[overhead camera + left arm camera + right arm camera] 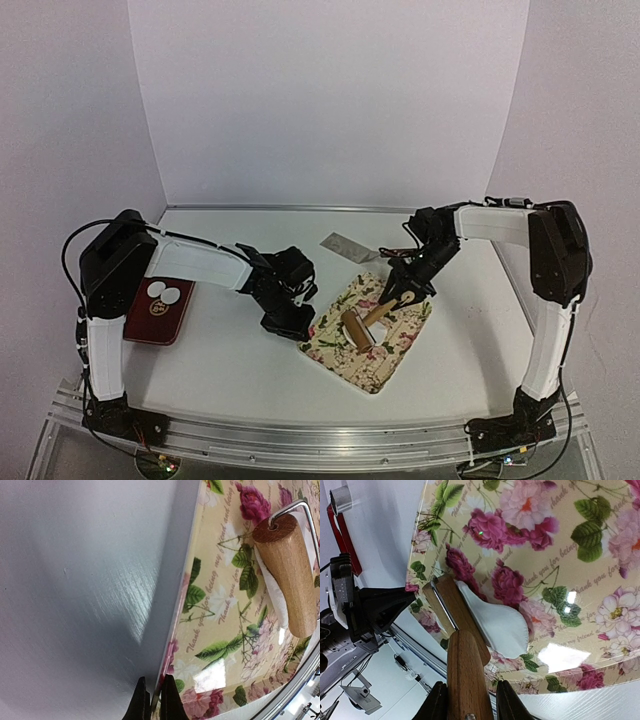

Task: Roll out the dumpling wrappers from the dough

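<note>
top view: a flowered tray point(372, 365) sits on the white bench point(230, 360), between the two arms. the left hand point(298, 328) reaches to the tray's left edge. the right hand point(398, 293) comes in from the far right and holds the handle of a wooden roller point(355, 328), whose barrel lies across the tray's middle. two wrappers point(164, 293) lie side by side on a red board point(160, 315) at the bench's left, beside the left arm's upright and well apart from both hands. a metal scraper point(345, 247) lies flat on the bench behind the tray.

left wrist view: the hand's two dark fingers point(170, 700) are pinched narrow on the thin rim of the tray, with bare bench to their left. up the tray, well ahead of the fingers, the roller's barrel rests on a white piece of dough point(270, 587), which shows past its left side.

right wrist view: the hand is partly closed around the roller's handle, one finger point(437, 702) on each side of the wood. just ahead of it the barrel lies on the tray, and the flattened dough spreads out to the barrel's right, touching it. at top left a metal ring point(340, 497) stands at the end of the red board; the wrappers cannot be seen here.
</note>
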Controlling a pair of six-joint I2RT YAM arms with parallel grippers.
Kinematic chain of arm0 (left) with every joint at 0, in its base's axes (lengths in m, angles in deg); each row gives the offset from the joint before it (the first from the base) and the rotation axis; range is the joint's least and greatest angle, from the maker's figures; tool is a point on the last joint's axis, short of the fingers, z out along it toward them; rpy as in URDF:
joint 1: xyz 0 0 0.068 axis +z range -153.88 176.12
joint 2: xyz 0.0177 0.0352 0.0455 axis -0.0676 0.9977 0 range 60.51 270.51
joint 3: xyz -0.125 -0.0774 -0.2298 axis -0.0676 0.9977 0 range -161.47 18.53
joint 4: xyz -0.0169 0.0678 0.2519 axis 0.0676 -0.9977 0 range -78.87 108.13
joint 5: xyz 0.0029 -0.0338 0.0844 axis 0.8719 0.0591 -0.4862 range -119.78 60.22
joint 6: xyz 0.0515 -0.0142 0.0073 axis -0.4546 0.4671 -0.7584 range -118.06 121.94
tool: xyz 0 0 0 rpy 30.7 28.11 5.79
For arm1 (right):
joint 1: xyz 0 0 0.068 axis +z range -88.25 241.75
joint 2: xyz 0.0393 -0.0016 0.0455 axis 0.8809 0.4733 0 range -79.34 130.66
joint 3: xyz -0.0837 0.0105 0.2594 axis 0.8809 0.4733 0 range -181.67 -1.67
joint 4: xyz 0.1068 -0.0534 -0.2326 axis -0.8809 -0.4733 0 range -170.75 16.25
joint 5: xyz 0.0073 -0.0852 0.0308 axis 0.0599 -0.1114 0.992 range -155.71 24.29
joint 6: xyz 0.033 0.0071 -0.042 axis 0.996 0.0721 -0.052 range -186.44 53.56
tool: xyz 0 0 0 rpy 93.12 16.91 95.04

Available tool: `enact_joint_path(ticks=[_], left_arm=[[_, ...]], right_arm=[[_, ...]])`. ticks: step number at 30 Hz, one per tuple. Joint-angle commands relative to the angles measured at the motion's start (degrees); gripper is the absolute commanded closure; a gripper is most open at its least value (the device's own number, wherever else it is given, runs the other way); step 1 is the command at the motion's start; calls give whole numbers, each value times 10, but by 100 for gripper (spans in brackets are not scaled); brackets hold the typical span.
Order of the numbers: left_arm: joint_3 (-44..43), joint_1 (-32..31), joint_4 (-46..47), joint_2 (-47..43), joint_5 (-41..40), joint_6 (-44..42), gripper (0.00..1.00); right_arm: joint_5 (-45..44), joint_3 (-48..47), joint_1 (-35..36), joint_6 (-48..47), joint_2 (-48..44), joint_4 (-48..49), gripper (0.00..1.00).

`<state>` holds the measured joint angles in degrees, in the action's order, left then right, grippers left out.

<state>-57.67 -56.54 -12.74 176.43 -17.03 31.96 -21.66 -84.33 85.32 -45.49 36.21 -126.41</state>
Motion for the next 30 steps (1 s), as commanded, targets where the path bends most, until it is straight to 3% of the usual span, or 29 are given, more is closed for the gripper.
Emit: enact_joint_path(ticks=[1,20,30], left_arm=[[38,40,-104,37,-106,34,100],[55,58,-109,23,-119,42,100],[-1,41,-82,29,-85,-44,100]], right_arm=[[-434,67,-35,-16,71,-71,100],[-450,88,-95,-38,41,-59,100],[-375,13,-98,-54,-39,-97,100]])
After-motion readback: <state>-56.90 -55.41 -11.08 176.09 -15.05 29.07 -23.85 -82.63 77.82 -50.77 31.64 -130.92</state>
